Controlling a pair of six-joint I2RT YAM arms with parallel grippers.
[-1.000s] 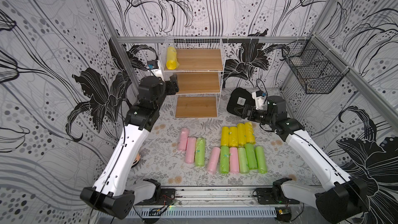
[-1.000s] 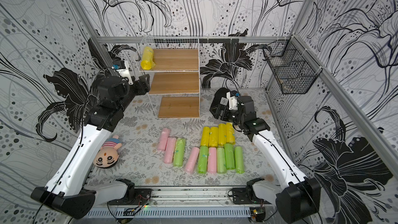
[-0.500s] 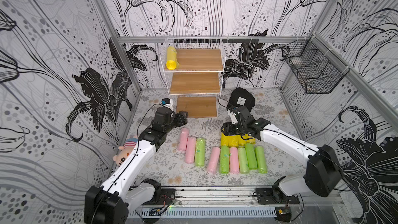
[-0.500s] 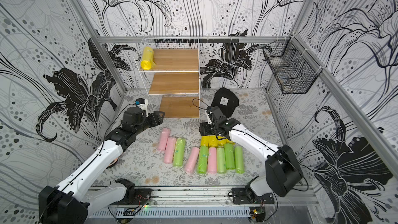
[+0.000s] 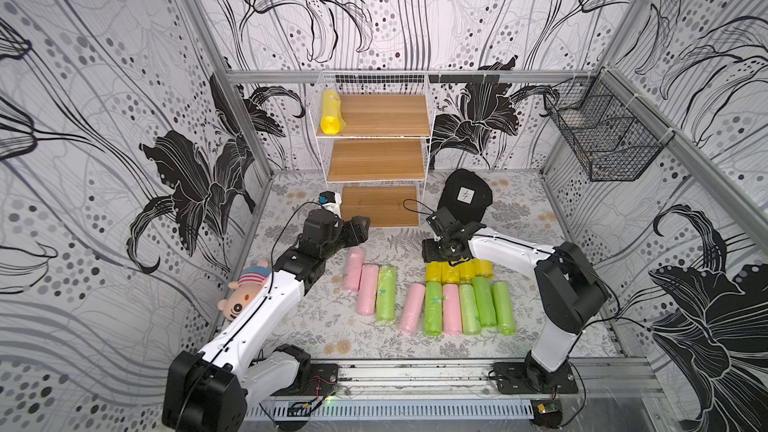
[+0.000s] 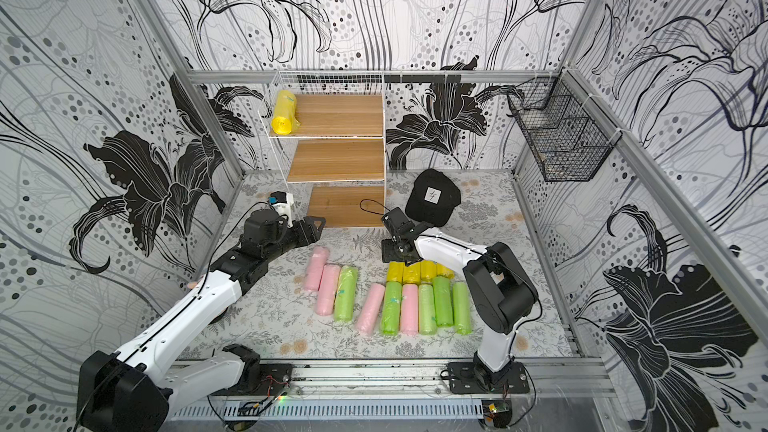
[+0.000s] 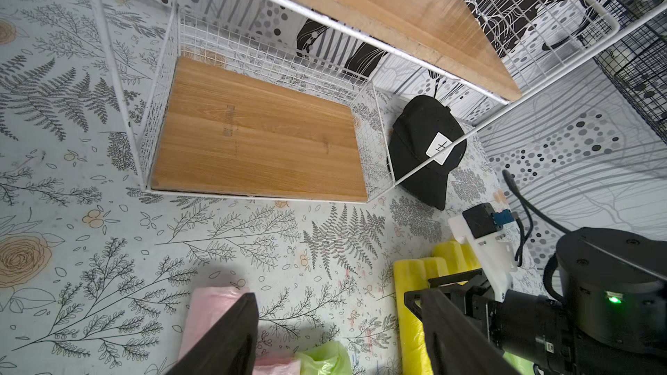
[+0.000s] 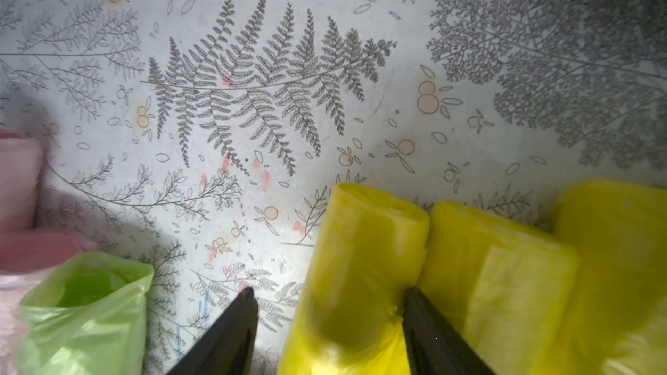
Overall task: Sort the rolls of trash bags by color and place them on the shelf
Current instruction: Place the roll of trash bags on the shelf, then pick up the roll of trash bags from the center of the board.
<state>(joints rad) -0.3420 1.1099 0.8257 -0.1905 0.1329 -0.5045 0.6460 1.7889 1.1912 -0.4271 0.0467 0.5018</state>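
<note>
Yellow is the colour in play. One yellow roll (image 5: 330, 118) already lies on the top board of the shelf (image 5: 386, 118), at the end nearer my left arm, and by my count it's the only one put away. The middle and bottom boards are bare pale wood inside white wire grid.

That leaves thirteen on the desk (image 5: 316, 326): four yellow rolls (image 5: 457, 270) in a tight row, four pink rolls (image 5: 368, 295) and five green rolls (image 5: 468, 309).

My right tool (image 8: 328, 294) is down on the yellow row, jaws apart and straddling the end roll (image 8: 361, 247). One finger is wedged into the seam against the neighbouring roll. The other stands just clear of the plastic, so I'd say it isn't pinched yet.

My left tool (image 7: 335, 294) has its jaws apart too, with nothing between them. It hovers over the far end of a pink roll, and the shelf's bottom board is straight ahead of it.

All the rolls are thin glossy film wound into soft, wrinkled cylinders with crumpled ends. I'd expect them to squash and slip under a grip.
</note>
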